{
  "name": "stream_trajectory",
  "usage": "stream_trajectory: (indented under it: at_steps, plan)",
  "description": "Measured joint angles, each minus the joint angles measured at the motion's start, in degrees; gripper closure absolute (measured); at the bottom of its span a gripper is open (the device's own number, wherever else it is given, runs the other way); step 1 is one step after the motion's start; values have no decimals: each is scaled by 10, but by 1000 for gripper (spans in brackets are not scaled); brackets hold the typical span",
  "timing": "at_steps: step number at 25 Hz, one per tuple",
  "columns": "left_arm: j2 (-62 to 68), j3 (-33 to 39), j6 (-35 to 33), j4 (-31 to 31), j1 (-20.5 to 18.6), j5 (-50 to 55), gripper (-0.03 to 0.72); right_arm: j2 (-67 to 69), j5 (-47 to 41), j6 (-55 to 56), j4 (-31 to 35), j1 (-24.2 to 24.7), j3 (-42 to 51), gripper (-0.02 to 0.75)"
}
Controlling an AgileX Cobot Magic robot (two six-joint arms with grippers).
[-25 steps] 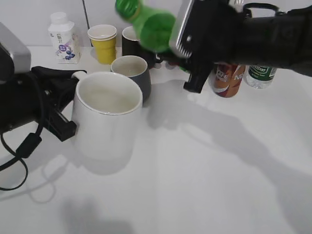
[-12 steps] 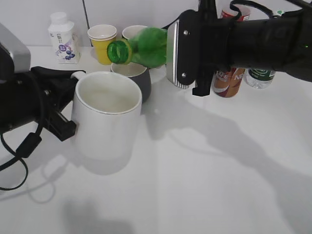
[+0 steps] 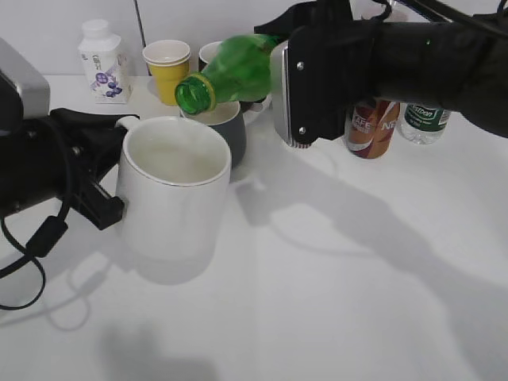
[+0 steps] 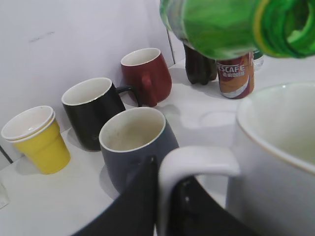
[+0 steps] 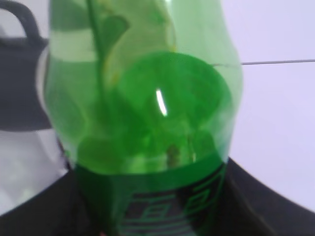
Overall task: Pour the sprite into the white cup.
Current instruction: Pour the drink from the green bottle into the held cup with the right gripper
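The sprite is a bright-green translucent bottle, uncapped, tipped over with its mouth pointing down-left above the far rim of the white cup. My right gripper is shut on the sprite's labelled body, which fills the right wrist view. The white cup is a large ceramic mug held upright in the air at the left. My left gripper is shut on its handle. The sprite's mouth shows at the top of the left wrist view, over the cup's rim. No liquid stream is visible.
Behind the white cup stand a dark grey mug, a yellow cup, a black mug and a red mug. A small white bottle stands far left. A brown coffee can and a water bottle stand right.
The right gripper has swung the sprite from raised and pointing up-left to tipped down, its mouth dropping toward the white cup's rim. The left gripper and cup have not moved.
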State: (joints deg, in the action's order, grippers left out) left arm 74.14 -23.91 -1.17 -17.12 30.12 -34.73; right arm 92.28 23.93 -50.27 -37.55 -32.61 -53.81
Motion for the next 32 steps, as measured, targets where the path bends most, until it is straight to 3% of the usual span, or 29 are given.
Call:
stream_trajectory:
  at_steps: [6, 32]
  plan:
    - [0, 0, 0, 1, 0, 0, 647, 0, 39, -110, 72, 0, 0, 342]
    - [0, 0, 0, 1, 0, 4, 647, 0, 62, -153, 78, 0, 0, 342]
